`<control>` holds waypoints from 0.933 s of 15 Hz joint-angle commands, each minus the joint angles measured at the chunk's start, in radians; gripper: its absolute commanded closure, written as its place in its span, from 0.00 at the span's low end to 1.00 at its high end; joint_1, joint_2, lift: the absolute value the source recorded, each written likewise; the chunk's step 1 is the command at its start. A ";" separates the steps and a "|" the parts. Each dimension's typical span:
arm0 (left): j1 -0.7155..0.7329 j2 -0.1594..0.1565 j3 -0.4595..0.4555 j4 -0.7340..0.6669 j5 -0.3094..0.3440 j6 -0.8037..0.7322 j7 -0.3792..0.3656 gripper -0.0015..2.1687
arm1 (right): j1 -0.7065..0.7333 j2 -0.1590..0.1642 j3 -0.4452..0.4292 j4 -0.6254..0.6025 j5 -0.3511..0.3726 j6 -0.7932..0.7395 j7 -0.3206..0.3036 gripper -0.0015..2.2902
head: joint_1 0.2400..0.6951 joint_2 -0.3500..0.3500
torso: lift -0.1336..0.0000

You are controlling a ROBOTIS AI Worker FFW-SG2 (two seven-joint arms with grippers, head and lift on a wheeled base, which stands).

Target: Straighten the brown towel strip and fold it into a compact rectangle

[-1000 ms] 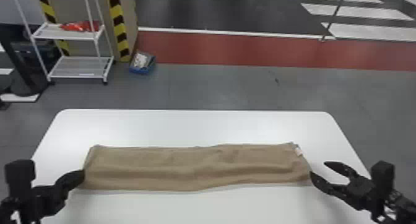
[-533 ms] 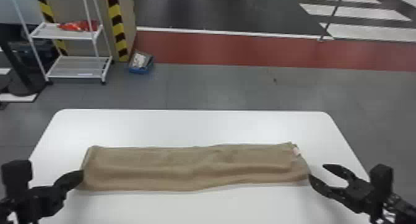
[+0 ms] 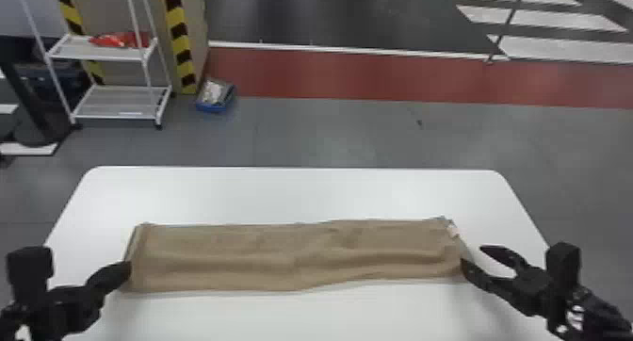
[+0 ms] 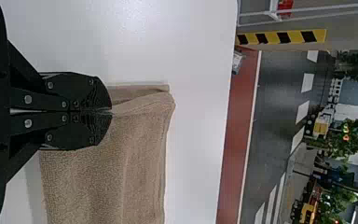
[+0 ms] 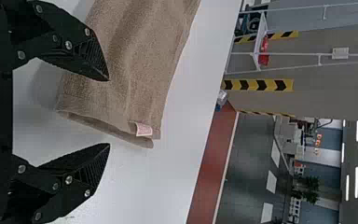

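Observation:
The brown towel strip (image 3: pixel 292 257) lies stretched left to right across the table, lightly rippled, with a pale tag at its right end. My left gripper (image 3: pixel 128 269) is at the strip's left end; in the left wrist view the left gripper (image 4: pixel 111 112) is shut on the edge of the towel (image 4: pixel 135 154). At the right end stands my right gripper (image 3: pixel 473 255), open. In the right wrist view the right gripper (image 5: pixel 108 112) has its fingers apart, one over the towel (image 5: pixel 135 70) and the other beyond its tagged end, over bare tabletop.
The white table (image 3: pixel 301 194) has bare surface behind and in front of the strip. Beyond its far edge, on the floor, stand a white wire shelf (image 3: pixel 113 100) and a blue box (image 3: pixel 215 97) at the left.

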 commanded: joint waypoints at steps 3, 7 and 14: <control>0.002 0.001 -0.002 -0.008 0.000 0.003 -0.002 0.72 | -0.008 -0.004 0.010 0.022 0.000 0.014 -0.003 0.40 | 1.00 0.35 | 1.00; 0.016 0.001 0.014 -0.040 0.005 0.027 0.003 0.72 | -0.006 -0.015 -0.003 0.018 -0.030 0.014 0.034 0.60 | 1.00 0.35 | 1.00; 0.050 -0.005 0.069 -0.129 0.025 0.101 0.000 0.72 | -0.006 -0.012 -0.035 -0.071 -0.084 0.090 0.089 0.60 | 1.00 0.35 | 1.00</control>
